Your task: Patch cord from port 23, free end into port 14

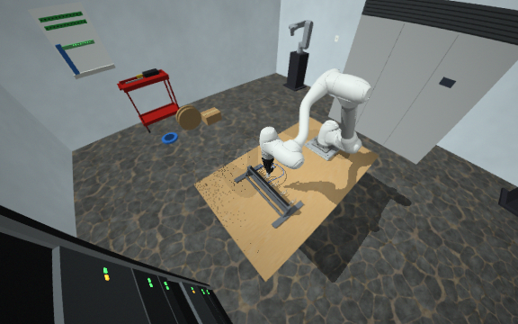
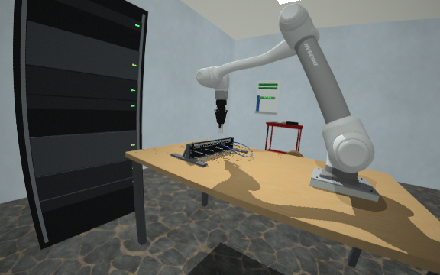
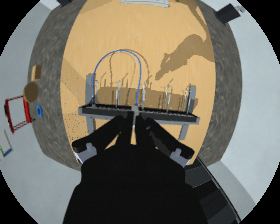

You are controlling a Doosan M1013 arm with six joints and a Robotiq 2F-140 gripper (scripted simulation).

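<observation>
One blue patch cord [image 1: 284, 173] [image 2: 252, 153] [image 3: 122, 50] forms an arch on the arm-base side of the rack [image 1: 268, 189] [image 2: 189, 151] [image 3: 166, 116]. In the wrist view, one leg meets the rack near its left end; the other reaches the rack close to mid-length. Port numbers are too small to read, and latching at port 14 cannot be determined. The rack stands upright on its feet on the wooden surface [image 1: 259, 252] [image 2: 205, 176] [image 3: 121, 30]. Jaws [image 1: 268, 175] [image 2: 221, 128] are together, pointing down above the rack and apart from it, with no cord seen between them. The white arm [image 1: 304, 117] [image 2: 327, 80] reaches over from its base plate [image 1: 328, 155] [image 2: 315, 181], well apart from the rack. Beyond the surface, also well apart from the rack, stand a red cart [image 1: 144, 82] [image 2: 273, 124] [image 3: 27, 109] and a dark equipment cabinet [image 1: 57, 279] [image 2: 84, 150] [image 3: 203, 192].
</observation>
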